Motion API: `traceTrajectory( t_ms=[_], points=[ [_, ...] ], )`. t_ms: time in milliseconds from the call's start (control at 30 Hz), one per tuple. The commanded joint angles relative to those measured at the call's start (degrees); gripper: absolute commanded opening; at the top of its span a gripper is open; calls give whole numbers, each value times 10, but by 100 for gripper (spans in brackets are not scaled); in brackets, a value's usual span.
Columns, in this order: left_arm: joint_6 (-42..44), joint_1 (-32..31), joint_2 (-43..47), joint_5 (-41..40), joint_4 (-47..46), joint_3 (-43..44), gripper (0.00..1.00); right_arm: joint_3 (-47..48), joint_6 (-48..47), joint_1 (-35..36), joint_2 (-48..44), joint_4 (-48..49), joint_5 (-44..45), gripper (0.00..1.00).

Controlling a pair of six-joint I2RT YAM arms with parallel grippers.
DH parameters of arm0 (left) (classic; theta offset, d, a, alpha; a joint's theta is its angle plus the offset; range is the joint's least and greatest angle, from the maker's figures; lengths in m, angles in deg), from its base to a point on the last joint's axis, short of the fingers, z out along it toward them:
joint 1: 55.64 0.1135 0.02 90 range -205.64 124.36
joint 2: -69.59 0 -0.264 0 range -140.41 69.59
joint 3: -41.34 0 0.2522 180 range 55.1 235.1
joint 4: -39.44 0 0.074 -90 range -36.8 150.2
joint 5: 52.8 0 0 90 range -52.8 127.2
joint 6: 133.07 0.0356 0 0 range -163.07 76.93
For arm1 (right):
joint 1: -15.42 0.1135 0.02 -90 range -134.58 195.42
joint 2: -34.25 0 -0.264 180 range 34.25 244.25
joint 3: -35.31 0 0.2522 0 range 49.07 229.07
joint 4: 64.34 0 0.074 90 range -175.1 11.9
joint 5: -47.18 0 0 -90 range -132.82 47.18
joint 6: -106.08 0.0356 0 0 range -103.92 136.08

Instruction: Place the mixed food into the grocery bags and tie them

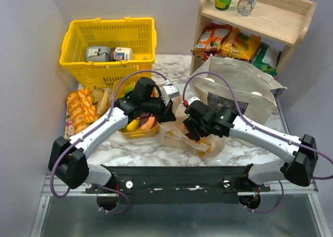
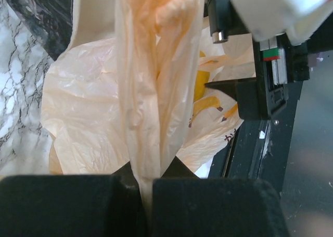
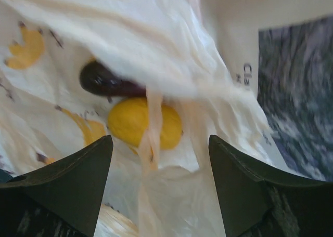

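Observation:
The peach plastic bag [image 1: 193, 139] lies crumpled on the marble between my two grippers. My left gripper [image 1: 165, 108] is shut on a gathered strip of the bag [image 2: 151, 91], pinched between its pads [image 2: 208, 206]. My right gripper [image 3: 158, 169] is open over the bag, with a thin twisted strip of plastic [image 3: 151, 143] hanging between its fingers [image 3: 67, 185], not gripped. A lemon [image 3: 143, 122] and the dark purple eggplant [image 3: 104, 81] show through the plastic inside the bag. The beige canvas tote [image 1: 244, 89] stands open behind my right arm. More fruit [image 1: 140, 124] lies in a yellow dish under my left arm.
A yellow shopping basket [image 1: 109, 44] with boxes stands at the back left. Braided bread loaves [image 1: 80, 109] lie at the left edge. A wooden shelf [image 1: 260, 18] with snack packets [image 1: 229, 42] and bottles stands at the back right. My right gripper body [image 2: 260, 91] is close beside my left one.

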Motion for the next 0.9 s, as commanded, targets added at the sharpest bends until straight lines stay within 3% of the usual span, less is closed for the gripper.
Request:
traceTrajectory(
  t_ms=[0, 267, 367, 400, 467, 500, 600, 867],
  points=[
    [-11, -5, -2, -12, -12, -6, 0, -1, 9, 5, -26, -97, -3, 82],
    [-12, -8, 6, -17, -14, -7, 0, 9, -1, 5, -15, -133, -3, 79],
    [-14, -8, 7, -32, -13, -7, 0, 22, 14, 6, -7, -150, 31, 57],
    [-17, -8, 7, -43, -12, -7, 0, 24, 21, 5, -7, -154, 40, 41],
    [-18, -8, 5, -54, -12, -5, 0, 32, 31, 5, -8, -164, 69, 20],
    [-22, -8, 4, -63, -11, -5, 0, 36, 34, 5, -12, -163, 77, 3],
    [-28, -7, 7, -111, -13, -6, 0, 49, 29, 4, -39, -122, 78, 1],
    [-50, 4, 4, -183, -5, -4, 0, 34, -2, -41, -146, 151, -77, 1]
  ],
)
